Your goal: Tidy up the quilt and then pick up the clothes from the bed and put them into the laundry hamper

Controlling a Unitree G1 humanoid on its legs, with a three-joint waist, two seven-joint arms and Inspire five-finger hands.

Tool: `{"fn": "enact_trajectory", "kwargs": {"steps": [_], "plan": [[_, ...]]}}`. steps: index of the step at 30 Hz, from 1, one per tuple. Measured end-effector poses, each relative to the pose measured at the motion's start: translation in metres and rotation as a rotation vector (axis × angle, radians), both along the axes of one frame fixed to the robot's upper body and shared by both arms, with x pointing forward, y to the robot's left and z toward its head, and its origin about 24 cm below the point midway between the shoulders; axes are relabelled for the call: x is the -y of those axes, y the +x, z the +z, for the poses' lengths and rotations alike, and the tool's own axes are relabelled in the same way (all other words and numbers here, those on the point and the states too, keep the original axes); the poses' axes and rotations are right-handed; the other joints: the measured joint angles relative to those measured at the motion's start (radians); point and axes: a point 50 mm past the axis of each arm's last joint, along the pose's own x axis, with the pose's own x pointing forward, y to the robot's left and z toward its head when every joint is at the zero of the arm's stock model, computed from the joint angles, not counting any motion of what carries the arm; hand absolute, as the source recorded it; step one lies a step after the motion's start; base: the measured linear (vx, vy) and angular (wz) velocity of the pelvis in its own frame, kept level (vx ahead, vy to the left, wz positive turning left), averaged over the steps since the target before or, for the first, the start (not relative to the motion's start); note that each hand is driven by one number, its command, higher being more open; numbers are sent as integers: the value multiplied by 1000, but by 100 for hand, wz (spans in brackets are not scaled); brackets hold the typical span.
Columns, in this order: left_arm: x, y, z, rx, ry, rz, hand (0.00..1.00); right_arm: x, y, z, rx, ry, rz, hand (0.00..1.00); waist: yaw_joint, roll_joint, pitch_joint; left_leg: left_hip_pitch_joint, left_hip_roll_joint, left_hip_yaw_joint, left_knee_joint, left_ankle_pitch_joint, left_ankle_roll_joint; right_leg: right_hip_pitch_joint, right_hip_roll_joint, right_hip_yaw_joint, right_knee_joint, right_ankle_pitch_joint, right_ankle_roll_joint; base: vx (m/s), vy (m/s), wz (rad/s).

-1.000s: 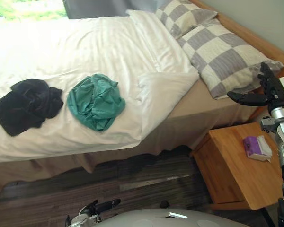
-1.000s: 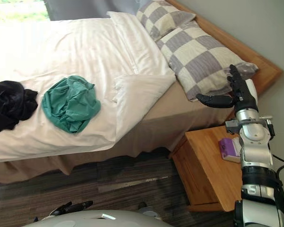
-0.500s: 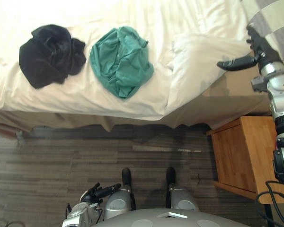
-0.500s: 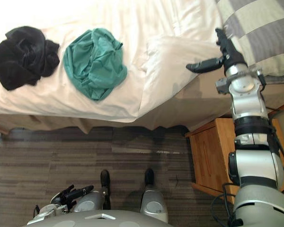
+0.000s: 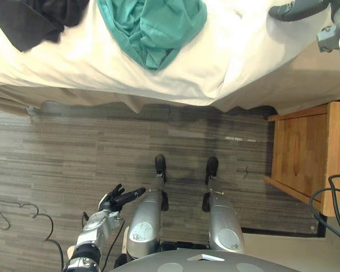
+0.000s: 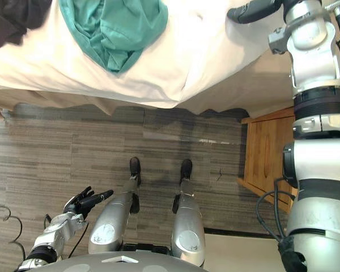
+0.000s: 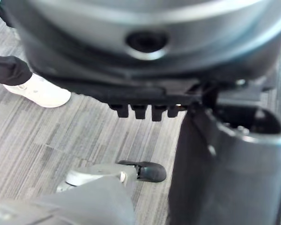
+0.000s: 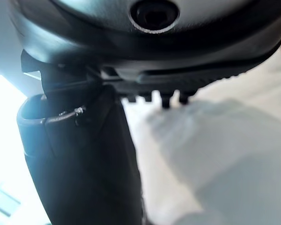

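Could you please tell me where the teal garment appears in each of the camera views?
Left eye view: teal garment at top centre, on the white quilt.
Right eye view: top, left of centre, on the same quilt.
Left wrist view: floor and a white shoe instead.
Right wrist view: white bedding instead.
Shared landmark: wooden nightstand, right side of both eye views.

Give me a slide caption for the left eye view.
Green garment and black garment lie on the white quilt; right robot hand above it, left robot hand low over the floor.
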Motion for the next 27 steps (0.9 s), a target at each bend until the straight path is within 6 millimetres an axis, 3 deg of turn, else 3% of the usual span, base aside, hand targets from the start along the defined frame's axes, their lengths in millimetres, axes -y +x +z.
{"fn": "enact_trajectory", "kwargs": {"steps": [1, 2, 6, 10, 12, 15, 20, 22, 24, 25, 27], "plan": [[2, 2, 1, 5, -7, -6, 100, 0, -1, 4, 2, -11, -10, 100, 2, 6, 3, -9, 0, 0, 0, 2, -1, -6, 1, -6, -7, 5, -7, 0, 0, 0], [7, 7, 2, 18, -24, -16, 100, 0, -3, 12, 8, -21, -26, 0, 11, 16, 9, -29, 0, 5, 0, 7, -2, -29, 2, -13, -9, 11, -14, -9, -9, -9], [19, 15, 5, 42, -74, -27, 100, 8, -9, 23, 9, -30, -75, 0, 25, 56, 26, -75, -6, 15, 0, 24, 7, -82, -2, -34, -10, 17, -22, -6, -3, -4], [20, 14, 3, 35, -81, -26, 100, 6, -13, 33, 24, -76, -92, 0, 28, 59, 26, -90, -13, 31, 0, 28, 0, -95, -8, -48, -26, 8, -35, -27, -1, -7], [21, 13, 3, 37, -87, -38, 100, 6, -13, 34, 24, -78, -93, 0, 30, 61, 25, -89, -13, 35, -1, 34, -7, -94, -8, -73, -25, -24, -73, -44, -22, -4], [23, 12, 2, 42, -105, -64, 100, 8, -10, 27, 5, -84, -95, 0, 30, 61, 25, -74, 0, 36, -2, 44, -13, -78, -2, -85, -23, -31, -72, -12, -4, -1], [27, 2, 0, 46, -125, -92, 100, 21, -6, -12, -45, -51, -60, 0, 27, 57, 24, 9, 18, 35, -2, 36, -30, 5, 12, -92, -25, -38, -51, 18, -47, -6], [24, -3, 1, 47, -118, -81, 100, 29, -9, -31, -36, 28, -20, 0, 23, 42, 20, 36, 25, 42, -2, 27, -42, 29, 18, -88, -25, -38, -48, 53, -51, -16], [20, -8, -1, 34, -116, -51, 100, 35, -14, -65, -43, 117, 13, 0, 18, 18, 13, 85, 37, 57, -2, 14, -52, 69, 31, -86, -25, -37, -47, 70, -54, -27], [18, -10, -2, 29, -114, -41, 100, 34, -14, -75, -51, 146, 24, 100, 14, 7, 7, 98, 39, 62, -2, 10, -55, 79, 32, -85, -25, -37, -47, 68, -35, -32], [15, -22, -8, -5, -113, -7, 100, 30, -16, -122, -103, 255, 55, 100, -8, -34, -25, 150, 50, 86, -2, -6, -58, 117, 44, -80, -25, -38, -46, 74, -18, -36]]}}
